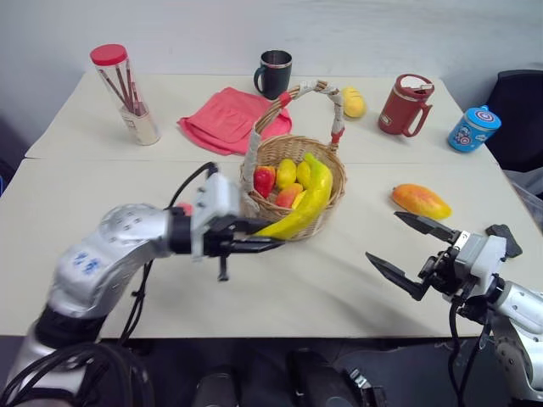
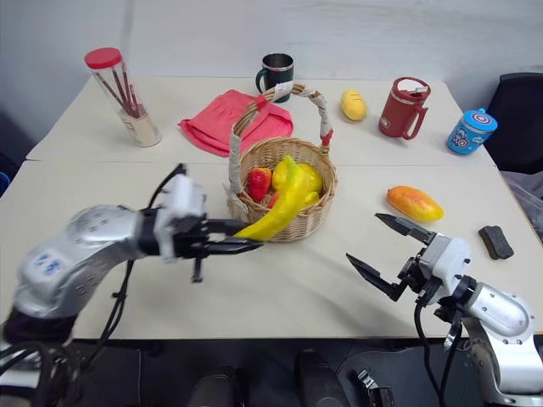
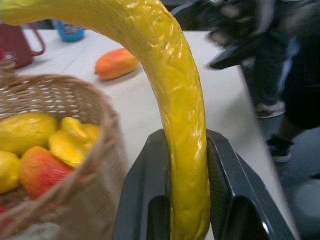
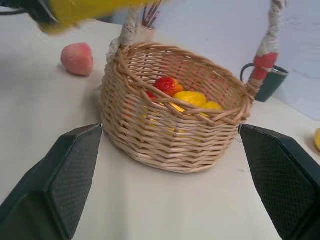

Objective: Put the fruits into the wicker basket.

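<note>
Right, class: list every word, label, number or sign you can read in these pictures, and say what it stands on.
None can be read.
Blue tin: a star-in-rings sign on its lid, no legible words.
Left arm's silver shell: blue marks, too blurred to read.
Red mug, black mug: no text visible.

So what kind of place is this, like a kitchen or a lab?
Probably a lab or office demo setup, not a kitchen: two plain tables pushed together against a bare wall, staged props such as the wicker basket of fruit, mugs, and a black office chair.
</note>
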Tool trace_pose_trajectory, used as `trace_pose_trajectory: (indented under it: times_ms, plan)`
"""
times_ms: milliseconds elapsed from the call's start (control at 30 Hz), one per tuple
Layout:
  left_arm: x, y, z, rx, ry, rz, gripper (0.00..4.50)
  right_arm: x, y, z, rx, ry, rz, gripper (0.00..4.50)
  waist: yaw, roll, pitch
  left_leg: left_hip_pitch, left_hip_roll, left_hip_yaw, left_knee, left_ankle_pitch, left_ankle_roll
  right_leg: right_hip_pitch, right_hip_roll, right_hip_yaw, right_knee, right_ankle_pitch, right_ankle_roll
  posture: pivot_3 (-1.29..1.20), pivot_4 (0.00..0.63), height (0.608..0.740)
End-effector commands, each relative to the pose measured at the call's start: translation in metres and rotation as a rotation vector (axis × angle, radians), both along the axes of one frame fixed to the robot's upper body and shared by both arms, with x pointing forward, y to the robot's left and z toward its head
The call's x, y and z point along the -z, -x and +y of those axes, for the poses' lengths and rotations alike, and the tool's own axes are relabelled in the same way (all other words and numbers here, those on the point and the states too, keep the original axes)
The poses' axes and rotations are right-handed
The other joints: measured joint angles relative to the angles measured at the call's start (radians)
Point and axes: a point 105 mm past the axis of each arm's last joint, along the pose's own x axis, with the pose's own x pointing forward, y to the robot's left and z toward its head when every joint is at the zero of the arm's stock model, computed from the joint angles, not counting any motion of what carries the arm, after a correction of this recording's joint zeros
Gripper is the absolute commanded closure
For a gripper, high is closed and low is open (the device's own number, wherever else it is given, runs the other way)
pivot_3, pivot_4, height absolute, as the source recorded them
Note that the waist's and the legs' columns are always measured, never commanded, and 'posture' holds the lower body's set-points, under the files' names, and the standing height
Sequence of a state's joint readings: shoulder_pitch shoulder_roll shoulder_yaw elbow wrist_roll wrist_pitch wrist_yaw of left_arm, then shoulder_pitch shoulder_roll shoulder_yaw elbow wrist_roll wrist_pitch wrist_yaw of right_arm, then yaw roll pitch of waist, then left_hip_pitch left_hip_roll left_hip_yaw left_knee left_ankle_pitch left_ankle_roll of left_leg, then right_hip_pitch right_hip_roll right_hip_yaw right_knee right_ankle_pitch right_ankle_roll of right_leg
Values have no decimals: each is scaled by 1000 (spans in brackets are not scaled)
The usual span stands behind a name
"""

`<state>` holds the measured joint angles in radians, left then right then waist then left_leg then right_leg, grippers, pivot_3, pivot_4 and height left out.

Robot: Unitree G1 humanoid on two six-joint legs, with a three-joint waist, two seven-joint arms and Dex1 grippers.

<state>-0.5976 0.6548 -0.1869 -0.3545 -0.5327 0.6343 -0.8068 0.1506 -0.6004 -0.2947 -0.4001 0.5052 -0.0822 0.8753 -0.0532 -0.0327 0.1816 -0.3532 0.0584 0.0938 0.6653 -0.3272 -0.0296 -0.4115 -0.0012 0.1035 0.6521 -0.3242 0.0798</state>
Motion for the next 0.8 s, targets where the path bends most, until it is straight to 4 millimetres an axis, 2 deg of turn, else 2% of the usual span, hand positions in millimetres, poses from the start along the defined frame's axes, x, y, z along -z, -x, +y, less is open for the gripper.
trace_pose_trajectory:
  times_ms: [33,167,233,300,400,433,567,700,767,800]
  plan:
    - [-8,-22,-5,-88,-9,-74,3960,-13,6,0,55,-50,-51,0,-2,0,0,0,1,0,0,0,0,0,0,1,0,0,0,0,150,740]
    - [1,-30,-16,-97,-16,-59,3960,-15,3,-3,131,-179,-38,0,-2,0,0,1,5,2,0,0,-1,-1,2,4,1,0,0,0,150,740]
    - [0,-34,-18,-115,-1,-54,3245,-15,2,-6,163,-229,-34,0,0,0,0,0,5,2,1,0,0,-1,2,4,1,0,1,0,150,740]
    - [-2,-34,-19,-112,18,-68,2732,-14,1,-8,175,-241,-32,0,0,0,0,0,5,2,2,0,0,0,1,5,1,1,1,0,150,740]
    - [-10,-27,-17,-93,57,-118,1786,-8,0,-12,166,-238,-20,0,-1,0,0,1,5,2,1,0,0,-1,2,5,1,1,1,0,150,740]
    - [-10,-25,-7,-112,61,-127,1481,-5,-1,-13,156,-238,-15,0,-2,0,0,1,5,2,1,0,0,-1,2,5,1,1,1,0,150,740]
    - [-7,-13,32,-179,61,-165,1481,0,-3,-15,122,-230,-6,0,-8,1,0,2,7,4,-1,0,-1,-2,4,8,2,1,1,0,150,740]
    - [-8,25,65,-136,94,-219,1481,3,-5,-12,55,-205,0,0,-6,1,1,2,8,2,-1,0,-2,-2,4,8,3,0,1,0,150,740]
    - [2,39,98,-218,74,-185,1481,7,-4,-3,-41,-142,6,0,-5,1,1,2,7,2,0,0,-1,-2,3,7,2,0,1,0,150,740]
    - [10,45,124,-321,74,-147,1481,8,-5,2,-89,-120,6,0,-12,1,1,2,7,2,0,-1,0,-2,2,7,2,0,1,0,150,740]
